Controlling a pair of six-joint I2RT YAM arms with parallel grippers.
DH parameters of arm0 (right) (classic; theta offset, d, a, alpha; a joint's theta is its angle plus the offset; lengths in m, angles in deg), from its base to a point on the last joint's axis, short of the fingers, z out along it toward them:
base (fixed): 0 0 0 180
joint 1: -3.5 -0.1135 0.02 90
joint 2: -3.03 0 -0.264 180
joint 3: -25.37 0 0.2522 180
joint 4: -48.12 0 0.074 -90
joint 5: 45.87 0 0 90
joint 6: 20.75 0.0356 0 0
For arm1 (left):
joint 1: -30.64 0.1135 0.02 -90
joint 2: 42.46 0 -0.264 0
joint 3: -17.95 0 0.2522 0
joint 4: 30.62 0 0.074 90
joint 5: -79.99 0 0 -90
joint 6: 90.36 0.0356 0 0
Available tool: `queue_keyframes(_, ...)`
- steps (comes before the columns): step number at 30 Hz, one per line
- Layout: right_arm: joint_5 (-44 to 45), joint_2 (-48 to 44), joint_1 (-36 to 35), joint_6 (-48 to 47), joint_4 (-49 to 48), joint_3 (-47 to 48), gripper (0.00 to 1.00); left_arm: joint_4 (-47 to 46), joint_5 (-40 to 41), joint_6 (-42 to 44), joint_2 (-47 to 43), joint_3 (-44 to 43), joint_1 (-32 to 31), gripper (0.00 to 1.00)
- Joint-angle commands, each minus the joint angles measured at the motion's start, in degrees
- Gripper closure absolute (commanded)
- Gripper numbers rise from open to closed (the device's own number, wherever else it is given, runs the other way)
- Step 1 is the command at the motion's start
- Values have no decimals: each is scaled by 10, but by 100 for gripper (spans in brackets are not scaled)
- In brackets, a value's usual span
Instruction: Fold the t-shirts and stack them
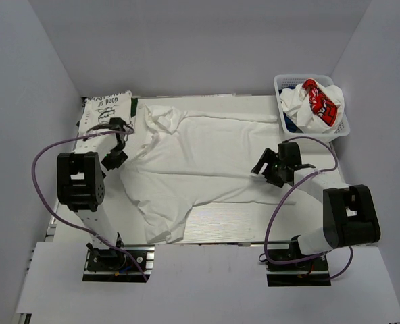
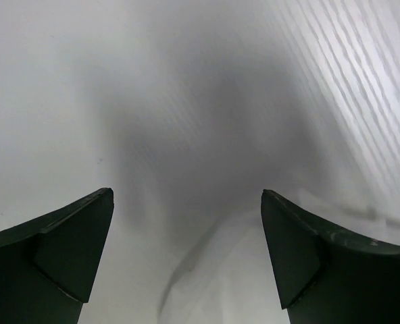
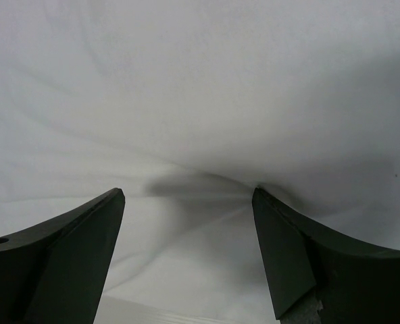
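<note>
A: What colour is the tee under both grippers?
B: Plain white, no print showing. It is shadowed grey beneath the left gripper.
A: And the fingers?
B: Near black with a green tinge. The same goes for the right gripper.
A: Beyond the left gripper?
B: A folded tee, white with black lettering.
A: Beyond the right gripper?
B: A white lattice basket. In it is a white bundle with a red patch, and some dark blue cloth.
A: The table?
B: Silver, finely ribbed. The cables are purple and the arms black and white.
</note>
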Motion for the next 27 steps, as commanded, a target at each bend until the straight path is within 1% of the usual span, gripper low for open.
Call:
queue_keyframes(1, 58, 20, 23, -17, 114, -44, 16, -16, -30, -22, -56, 8, 46, 0)
queue_keyframes(2, 70, 14, 31, -19, 132, -43, 15, -22, -44, -22, -63, 8, 58, 0)
queue_keyframes(3, 89, 10, 37, -20, 135, -44, 15, -22, -73, -17, -70, 14, 67, 0)
queue_keyframes(4, 93, 3, 41, -22, 136, -46, 15, -34, -86, -17, -82, 14, 85, 0)
queue_keyframes(5, 91, -4, 47, -25, 138, -49, 15, -41, -100, -17, -88, 22, 92, 0)
queue_keyframes(6, 84, -8, 52, -25, 136, -50, 15, -49, -142, -9, -93, 29, 98, 0)
queue_keyframes(8, 65, -25, 54, -34, 129, -45, 15, -95, -193, 32, -108, 35, 98, 0)
queue_keyframes(9, 58, -33, 50, -51, 131, -41, 15, -118, -239, 58, -114, 35, 91, 2)
queue_keyframes(10, 45, -60, 47, -75, 124, -33, 15, -158, -265, 102, -120, 35, 76, 2)
queue_keyframes(11, 17, -72, 39, -95, 118, -25, 15, -183, -290, 120, -136, 45, 67, 2)
queue_keyframes(12, 16, -84, 35, -101, 117, -22, 15, -211, -348, 135, -147, 53, 61, 2)
queue_keyframes(14, 45, -141, 19, -124, 126, 8, 10, -270, -392, 168, -169, 58, 34, 1)
queue_keyframes(16, 79, -171, 13, -135, 140, 21, 10, -280, -407, 195, -169, 43, 12, 1)
queue_keyframes(17, 86, -185, 9, -136, 146, 32, 10, -280, -420, 206, -163, 16, -14, 1)
queue_keyframes(19, 95, -183, -4, -140, 153, 50, 10, -285, -451, 227, -132, -29, -45, 1)
queue_keyframes(20, 93, -172, -14, -141, 151, 54, 10, -285, -457, 227, -118, -44, -80, 1)
queue_keyframes(21, 80, -165, -17, -140, 138, 58, 10, -285, -457, 232, -101, -59, -98, 1)
queue_keyframes(22, 69, -158, -20, -140, 129, 57, 10, -285, -447, 232, -81, -96, -115, 1)
queue_keyframes(23, 58, -132, -31, -138, 121, 56, 10, -269, -441, 232, -35, -115, -141, 1)
queue_keyframes(24, 51, -121, -34, -133, 91, 56, 10, -258, -441, 240, -9, -136, -150, 1)
queue_keyframes(25, 49, -109, -35, -127, 73, 53, 10, -243, -436, 240, 15, -179, -159, 1)
queue_keyframes(27, 36, -55, -43, -122, 45, 64, 10, -208, -406, 240, 74, -215, -170, 1)
